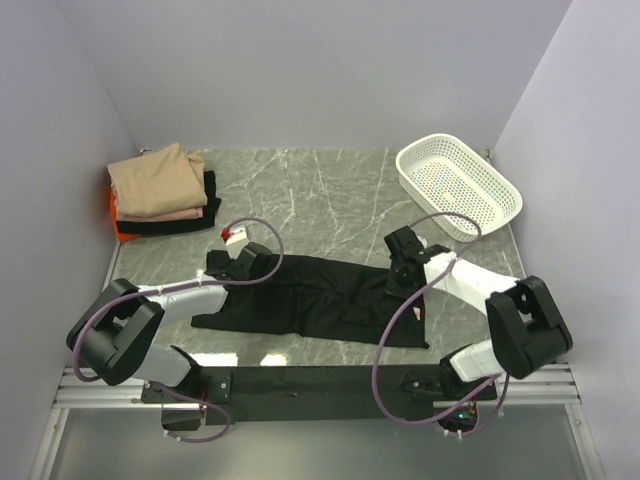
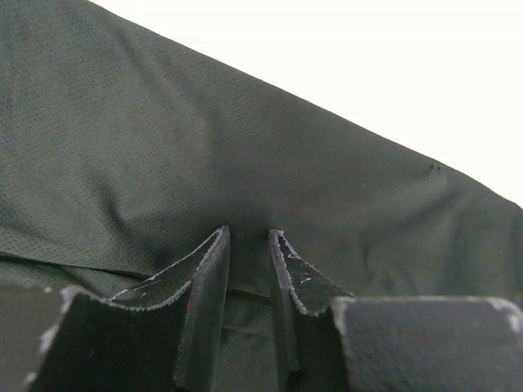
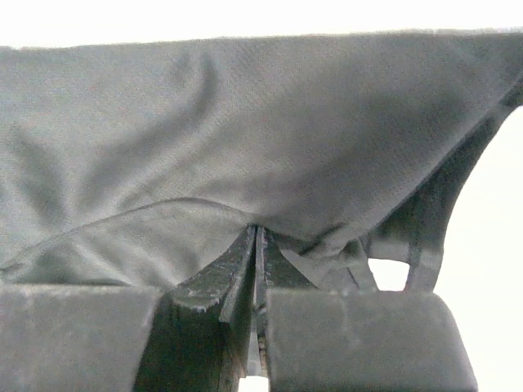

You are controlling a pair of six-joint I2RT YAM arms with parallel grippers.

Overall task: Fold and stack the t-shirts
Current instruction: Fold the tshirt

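A robot test booth in a lab: plain pale lilac partition walls (image 1: 300,70) close in a grey marble-patterned tabletop (image 1: 330,190) on the left, right and far sides. A black mounting rail (image 1: 300,382) and bare aluminium framing (image 1: 90,385) run along the near edge.

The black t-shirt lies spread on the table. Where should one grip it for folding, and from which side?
Best pinch the far edge of the black t-shirt near each end, coming from above: it lies flat, so only a raised edge fits between jaws. The right gripper holds it; the left gripper is part open on the cloth.
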